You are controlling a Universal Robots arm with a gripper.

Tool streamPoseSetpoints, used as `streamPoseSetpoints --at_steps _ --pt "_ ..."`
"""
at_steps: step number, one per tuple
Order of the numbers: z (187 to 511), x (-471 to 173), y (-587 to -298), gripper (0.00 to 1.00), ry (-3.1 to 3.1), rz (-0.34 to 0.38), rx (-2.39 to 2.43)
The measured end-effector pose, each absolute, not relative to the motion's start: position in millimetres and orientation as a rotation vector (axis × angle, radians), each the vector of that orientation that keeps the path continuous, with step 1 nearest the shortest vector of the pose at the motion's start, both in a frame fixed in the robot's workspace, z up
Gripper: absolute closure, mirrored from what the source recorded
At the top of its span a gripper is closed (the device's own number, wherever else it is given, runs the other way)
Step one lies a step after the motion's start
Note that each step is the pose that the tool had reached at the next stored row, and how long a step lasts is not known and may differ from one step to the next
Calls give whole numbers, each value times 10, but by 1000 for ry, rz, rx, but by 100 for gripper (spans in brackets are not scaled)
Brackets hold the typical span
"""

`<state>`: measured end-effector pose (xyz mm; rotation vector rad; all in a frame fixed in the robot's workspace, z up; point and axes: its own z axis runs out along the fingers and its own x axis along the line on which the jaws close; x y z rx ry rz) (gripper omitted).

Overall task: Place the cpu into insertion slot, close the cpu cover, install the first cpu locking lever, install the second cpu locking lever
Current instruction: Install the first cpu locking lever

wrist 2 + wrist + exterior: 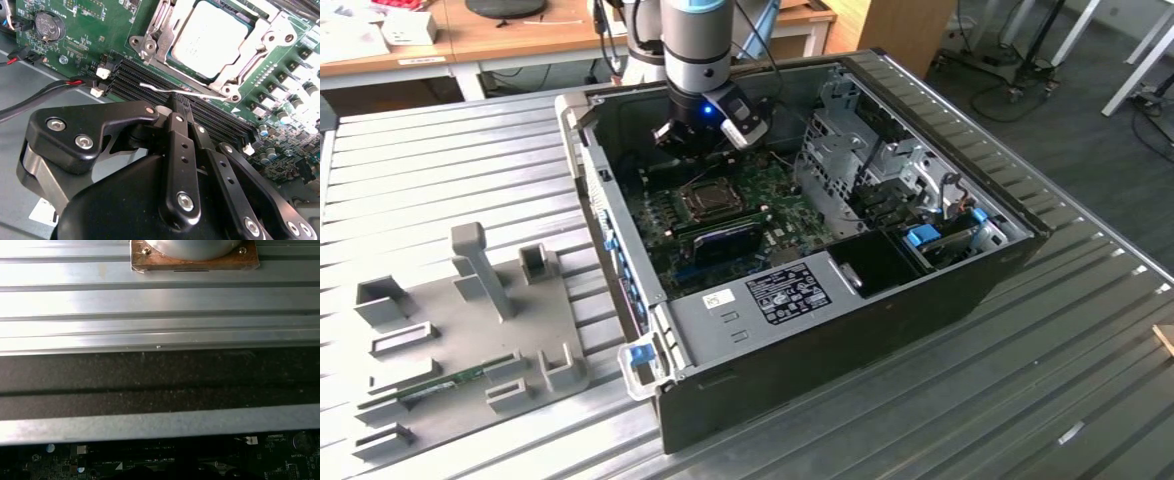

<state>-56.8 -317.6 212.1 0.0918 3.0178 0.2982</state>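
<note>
The cpu [210,32], a pale square chip, lies in the insertion slot [711,200] on the green board inside the open computer case. The silvery cpu cover [245,55] lies flat around the chip. A thin wire locking lever [155,87] runs along the socket's near edge, standing a little off the board. My gripper [179,102] has its black fingers [181,150] together, with the tip right at this lever; whether it presses the wire I cannot tell. In the exterior view the gripper [698,140] hangs inside the case just behind the socket.
Long black memory slots [145,80] run beside the socket, with red and black cables [50,89] and a coin battery [49,26] nearby. A metal drive cage [867,150] stands at the exterior view's right. A grey fixture plate [467,320] lies on the slatted table.
</note>
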Motion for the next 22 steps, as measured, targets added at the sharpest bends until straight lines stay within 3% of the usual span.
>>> streamPoseSetpoints --at_steps 22 --pt "2129 -568 -3176 90 3018 298 92"
